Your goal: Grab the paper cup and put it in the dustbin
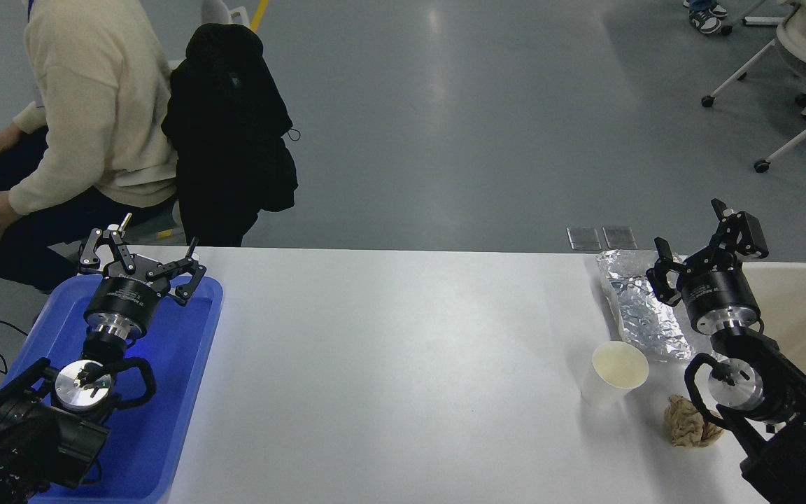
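Note:
The white paper cup (613,374) stands upright on the white table (403,364), right of centre, its cream inside showing. The beige dustbin (805,308) is at the right edge, partly hidden by my right arm. My right gripper (700,241) is open and empty, raised near the table's far edge between the foil tray and the dustbin, behind and to the right of the cup. My left gripper (140,255) is open and empty, parked over the blue tray at the lower left.
A crinkled silver foil tray (637,308) lies just behind the cup. A crumpled tan paper wad (688,422) lies to the cup's right front. A blue plastic tray (165,378) sits at the left. A person sits beyond the table's far left.

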Robot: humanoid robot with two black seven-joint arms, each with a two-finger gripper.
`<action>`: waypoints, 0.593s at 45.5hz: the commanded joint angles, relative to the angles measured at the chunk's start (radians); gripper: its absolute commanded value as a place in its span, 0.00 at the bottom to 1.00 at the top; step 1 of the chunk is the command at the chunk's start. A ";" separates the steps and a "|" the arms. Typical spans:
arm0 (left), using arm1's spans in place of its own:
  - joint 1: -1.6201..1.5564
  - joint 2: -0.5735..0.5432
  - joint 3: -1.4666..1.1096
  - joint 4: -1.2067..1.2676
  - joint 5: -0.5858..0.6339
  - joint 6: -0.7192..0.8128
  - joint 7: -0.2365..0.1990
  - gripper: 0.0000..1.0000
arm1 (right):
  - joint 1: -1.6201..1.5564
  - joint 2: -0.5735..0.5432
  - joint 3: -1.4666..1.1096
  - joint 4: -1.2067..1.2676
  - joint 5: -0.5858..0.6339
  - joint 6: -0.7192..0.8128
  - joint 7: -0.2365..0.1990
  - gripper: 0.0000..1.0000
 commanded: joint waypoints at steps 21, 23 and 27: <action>0.000 0.000 0.000 0.000 0.000 0.000 0.001 1.00 | 0.007 -0.011 0.001 -0.002 0.000 -0.001 -0.002 1.00; 0.000 0.000 0.001 0.000 0.000 0.000 0.001 1.00 | 0.007 -0.011 0.001 -0.003 0.000 -0.001 -0.002 1.00; 0.000 0.000 0.000 0.000 0.000 0.000 0.001 1.00 | 0.007 -0.012 0.001 -0.003 0.000 -0.001 -0.002 1.00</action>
